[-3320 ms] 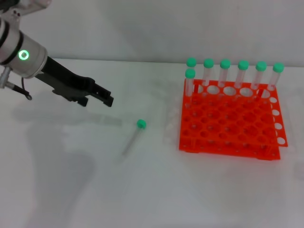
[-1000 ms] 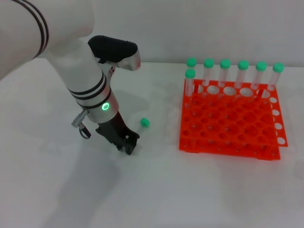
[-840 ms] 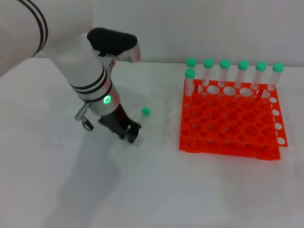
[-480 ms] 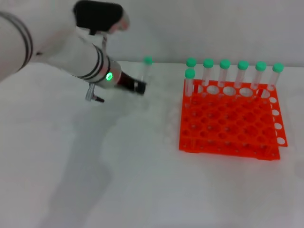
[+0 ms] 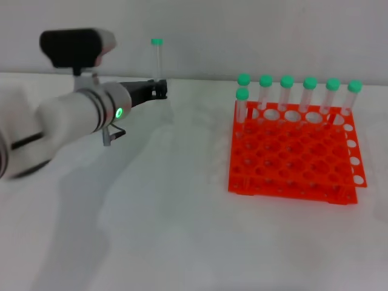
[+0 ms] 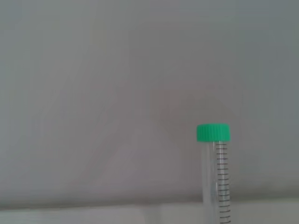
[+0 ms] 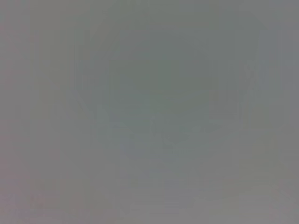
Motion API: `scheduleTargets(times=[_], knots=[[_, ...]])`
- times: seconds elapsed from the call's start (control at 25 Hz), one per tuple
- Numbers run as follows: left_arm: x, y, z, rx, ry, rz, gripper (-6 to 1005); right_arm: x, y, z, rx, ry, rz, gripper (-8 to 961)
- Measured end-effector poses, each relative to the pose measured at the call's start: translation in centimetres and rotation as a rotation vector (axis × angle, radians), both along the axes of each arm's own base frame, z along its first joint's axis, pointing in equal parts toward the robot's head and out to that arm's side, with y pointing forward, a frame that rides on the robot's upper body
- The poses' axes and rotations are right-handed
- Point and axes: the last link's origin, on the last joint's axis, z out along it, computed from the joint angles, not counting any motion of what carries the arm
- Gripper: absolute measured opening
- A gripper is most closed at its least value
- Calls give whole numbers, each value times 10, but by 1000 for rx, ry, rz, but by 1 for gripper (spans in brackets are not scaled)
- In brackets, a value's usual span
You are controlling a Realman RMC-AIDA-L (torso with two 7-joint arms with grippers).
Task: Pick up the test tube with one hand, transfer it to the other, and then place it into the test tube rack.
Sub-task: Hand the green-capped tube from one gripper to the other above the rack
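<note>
Clear, light plastic: the test tube [image 5: 157, 59] stands upright, its lower end clamped in the left pincer [image 5: 159, 90]; probably slippery, so the free upper barrel suits the handover.

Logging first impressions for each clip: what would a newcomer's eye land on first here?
First, the bright orange-red plastic test tube rack on the table's right, with seven green-capped tubes standing along its far side. Next, the left end effector, left of the rack, holds a slim clear tube with a mint-green cap upright above the white table.
</note>
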Motion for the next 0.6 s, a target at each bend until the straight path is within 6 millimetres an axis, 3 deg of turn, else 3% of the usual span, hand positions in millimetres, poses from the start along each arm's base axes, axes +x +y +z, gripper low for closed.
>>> scheduleTargets(times=[0.24, 0.48, 0.6], knots=[[2, -45, 6, 141, -221, -350, 225, 0, 0, -2, -10, -1, 0, 832], [22, -110, -16, 143, -291, -671, 234, -6, 0, -8, -66, -19, 52, 828], [37, -129, -32, 60, -314, -771, 239, -14, -1, -6, -111, -3, 149, 825]])
